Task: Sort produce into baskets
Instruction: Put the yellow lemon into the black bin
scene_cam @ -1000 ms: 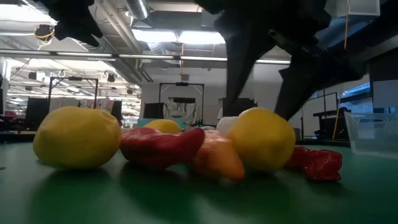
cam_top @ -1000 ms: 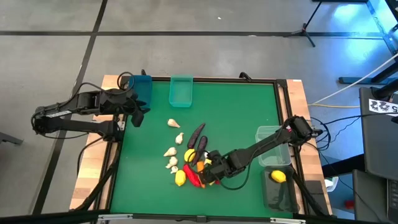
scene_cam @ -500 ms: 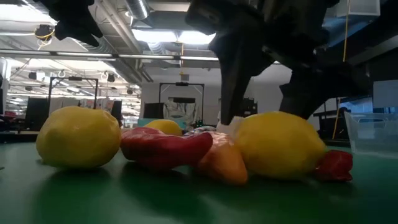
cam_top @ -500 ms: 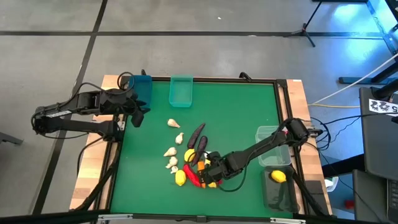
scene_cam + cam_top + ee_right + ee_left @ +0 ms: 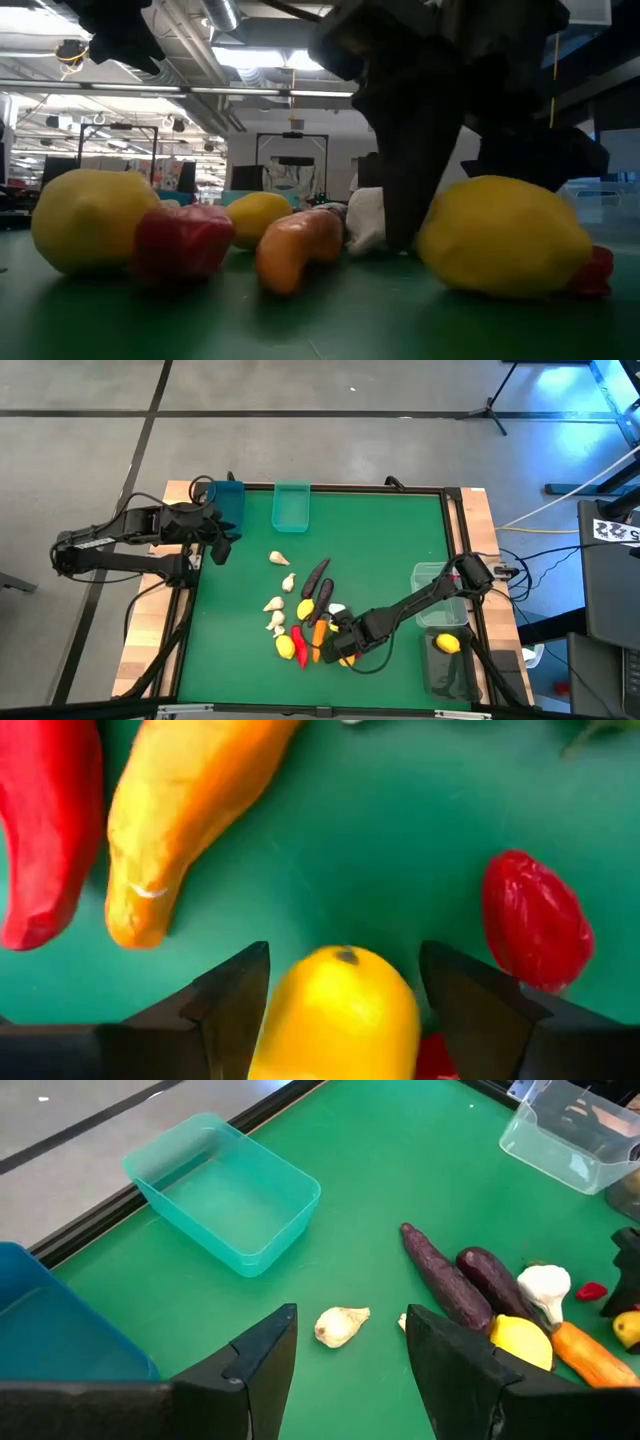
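No brand, label or writing is showing legibly on any piece.

The right end effector (image 5: 345, 985) is sitting low in the produce pile at the near middle of the green desk (image 5: 380, 550), its fingers standing apart with a yellow lemon (image 5: 338, 1016) lying between them; whether they are pressing on the lemon cannot be told. An orange carrot (image 5: 185, 805) is lying just beyond the fingertips, a red chili pepper (image 5: 45, 820) beside it, and another red piece (image 5: 533, 918) on the lemon's other side.

The left end effector (image 5: 350, 1345) is hovering at the desk's far left edge, next to the blue basket (image 5: 228, 500), its fingers apart and holding nothing.

In the high view, four lemons are showing: three in the pile and one (image 5: 448, 644) lying in the dark grey basket (image 5: 450, 665) at the near right. Two purple eggplants (image 5: 318, 578) are lying side by side at the far end of the pile. Roughly five garlic bulbs are scattered to the left, one (image 5: 279, 558) lying apart toward the far side. Four baskets are showing: blue and teal (image 5: 291, 507) at the far edge, clear (image 5: 432, 575) and dark grey at the right.
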Available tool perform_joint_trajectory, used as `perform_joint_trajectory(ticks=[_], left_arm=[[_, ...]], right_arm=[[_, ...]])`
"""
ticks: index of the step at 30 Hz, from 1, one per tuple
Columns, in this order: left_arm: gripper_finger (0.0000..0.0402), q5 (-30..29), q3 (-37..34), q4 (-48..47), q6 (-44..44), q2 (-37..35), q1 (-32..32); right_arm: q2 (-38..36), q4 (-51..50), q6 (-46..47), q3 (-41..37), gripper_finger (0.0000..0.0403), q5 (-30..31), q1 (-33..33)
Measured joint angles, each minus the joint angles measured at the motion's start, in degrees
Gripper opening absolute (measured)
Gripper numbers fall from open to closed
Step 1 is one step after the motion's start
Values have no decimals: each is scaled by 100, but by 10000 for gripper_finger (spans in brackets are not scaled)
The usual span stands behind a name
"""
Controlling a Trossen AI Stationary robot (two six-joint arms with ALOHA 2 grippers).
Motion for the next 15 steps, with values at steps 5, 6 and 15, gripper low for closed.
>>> perform_joint_trajectory(ticks=[5,6,15], left_arm=[[185,0,0,0,-2,0,1],[185,0,0,0,-2,0,0],[185,0,0,0,-2,0,1]], right_arm=[[-58,-21,-348,2,260,216,-74],[-104,-49,-351,2,260,352,-71],[-448,-178,-36,122,260,237,103]])
